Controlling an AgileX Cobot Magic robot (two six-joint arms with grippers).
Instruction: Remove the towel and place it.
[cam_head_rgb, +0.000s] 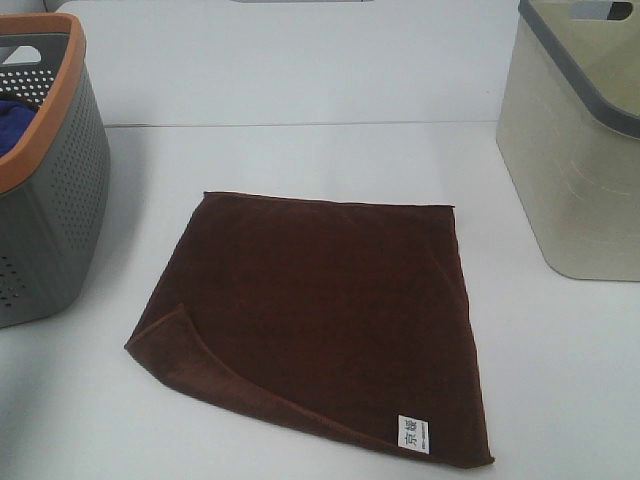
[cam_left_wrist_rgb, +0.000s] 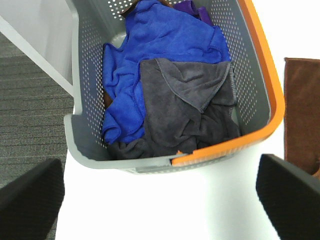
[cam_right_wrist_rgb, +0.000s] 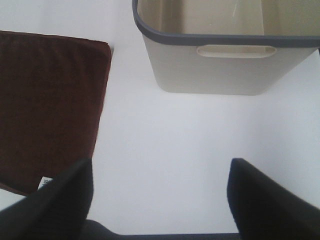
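The dark brown towel (cam_head_rgb: 320, 320) lies spread flat on the white table in the exterior high view, its white label (cam_head_rgb: 413, 432) at the near right corner and its near left corner folded over. It also shows in the right wrist view (cam_right_wrist_rgb: 47, 105) and as a strip in the left wrist view (cam_left_wrist_rgb: 302, 115). My left gripper (cam_left_wrist_rgb: 160, 200) is open and empty, above the table next to the grey basket. My right gripper (cam_right_wrist_rgb: 160, 195) is open and empty, above bare table between the towel and the beige bin. Neither gripper shows in the exterior high view.
A grey perforated basket with an orange rim (cam_head_rgb: 60, 100) stands at the left; it holds a blue cloth (cam_left_wrist_rgb: 150, 45) and a grey cloth (cam_left_wrist_rgb: 185, 105). A beige bin with a grey rim (cam_head_rgb: 580, 90) stands at the right, also in the right wrist view (cam_right_wrist_rgb: 220, 65).
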